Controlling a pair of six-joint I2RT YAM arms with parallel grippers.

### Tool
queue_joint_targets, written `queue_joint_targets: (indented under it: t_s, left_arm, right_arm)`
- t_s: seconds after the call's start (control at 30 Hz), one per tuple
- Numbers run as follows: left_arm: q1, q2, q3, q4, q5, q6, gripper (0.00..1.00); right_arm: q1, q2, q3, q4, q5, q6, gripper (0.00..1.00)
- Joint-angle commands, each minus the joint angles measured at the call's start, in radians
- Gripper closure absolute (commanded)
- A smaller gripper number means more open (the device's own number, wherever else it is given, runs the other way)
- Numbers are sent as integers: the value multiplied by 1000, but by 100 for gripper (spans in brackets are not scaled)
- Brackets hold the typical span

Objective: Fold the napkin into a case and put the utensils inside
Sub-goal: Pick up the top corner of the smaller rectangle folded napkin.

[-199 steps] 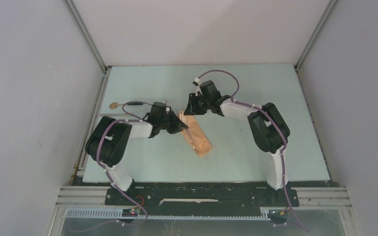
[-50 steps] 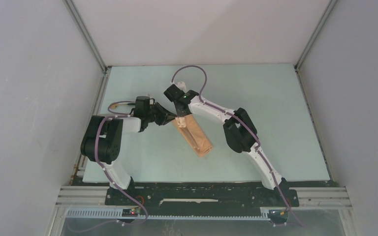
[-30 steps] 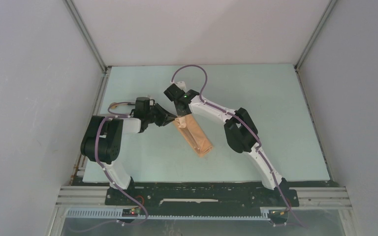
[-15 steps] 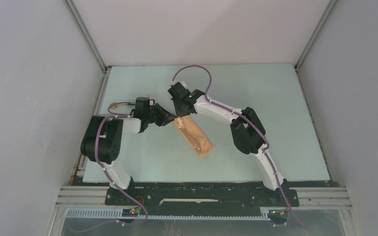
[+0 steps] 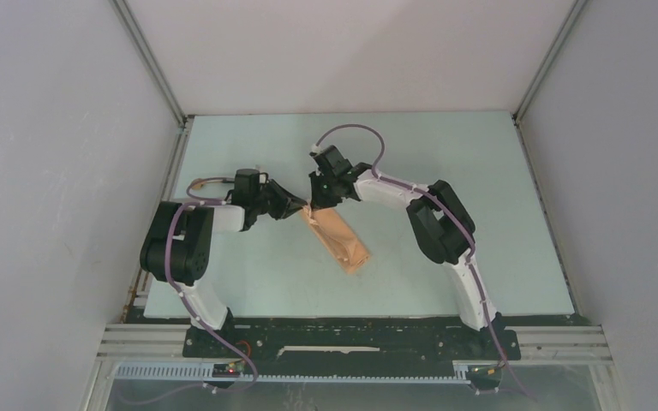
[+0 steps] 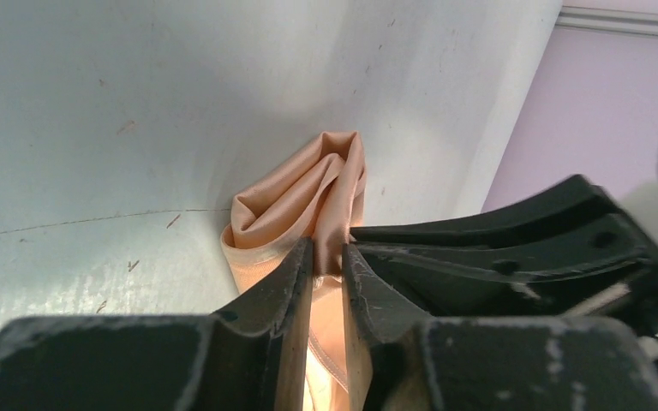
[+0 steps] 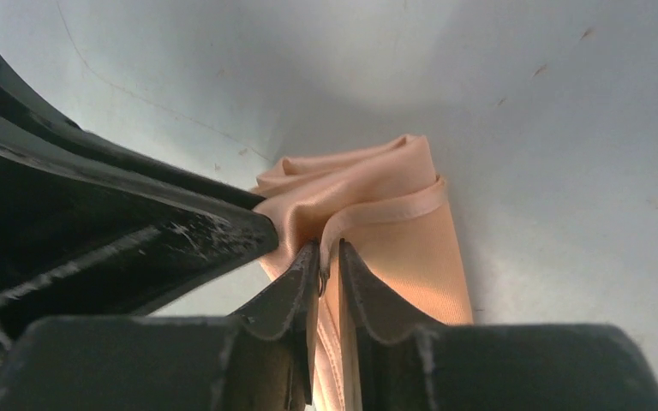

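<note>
The napkin [image 5: 340,238] lies folded into a narrow oblong case near the middle of the tabletop [image 5: 445,154], running diagonally from far-left to near-right. Its near-right end rests flat. Its far-left end is raised and bunched, with the layered edges showing.

The left hand [image 6: 326,253] is closed on a fold of cloth at that far-left end. The right hand [image 7: 327,253] is closed on a neighbouring edge of the same end. The two hands sit just beside each other, finger against finger. A utensil can be made out at the far left of the tabletop, behind the left arm.

Step in hand, as judged: open the mouth of the case so that the utensils can go in.

1. Confirm that each hand pinches a separate layer. If both grip the same layer, the mouth will not open.
2. Draw the two layers apart slowly, sideways rather than upward.
3. Leave the near-right end flat on the tabletop. Lifting it is likely to undo the folds.
4. Stop spreading once a clear gap shows. The cloth looks smooth and may slip from a light pinch.
</note>
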Motion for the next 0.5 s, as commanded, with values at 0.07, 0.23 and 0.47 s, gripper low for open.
queue_joint_targets:
  t_s: [0.07,0.23,0.47]
  left_arm:
    - [6,-36,-15,28,12,14,77]
    - [8,-37,-18,28,8,14,77]
    - [8,-37,-19,28,8,14,77]
  right_arm:
    - [-56,-100,-169,293,-261,97,77]
    - [-72,-143,-287,477,-331,130,70]
    - [-91,-145,-356,653,-402,189,67]
